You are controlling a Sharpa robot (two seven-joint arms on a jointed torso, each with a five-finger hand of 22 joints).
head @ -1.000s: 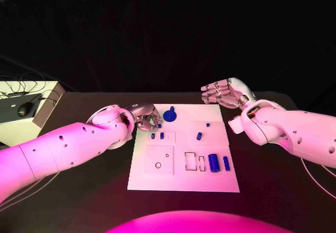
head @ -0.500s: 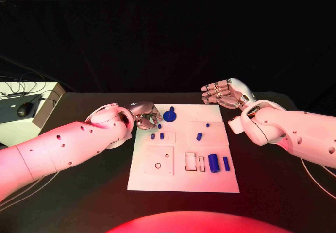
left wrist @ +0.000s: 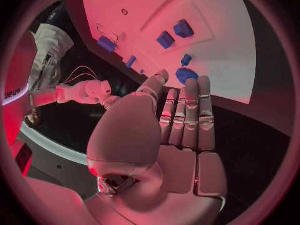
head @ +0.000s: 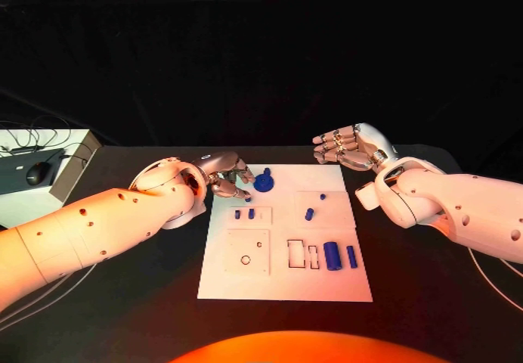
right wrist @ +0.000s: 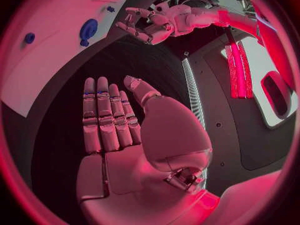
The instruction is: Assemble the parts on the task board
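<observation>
We see our left robot hand (head: 226, 175) has edged toward the round blue part (head: 265, 182) at the task board's (head: 286, 283) far edge, its fingers now straighter.

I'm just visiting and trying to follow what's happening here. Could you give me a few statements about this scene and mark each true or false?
1. The left robot hand is at the far left corner of the task board. True.
2. The right robot hand holds a blue part. False: its straight fingers hold nothing, and it hovers off the board's far right corner.
3. A round blue part lies on the board close to the left robot hand. True.
4. The board lies on a white table. False: the table is black.
</observation>
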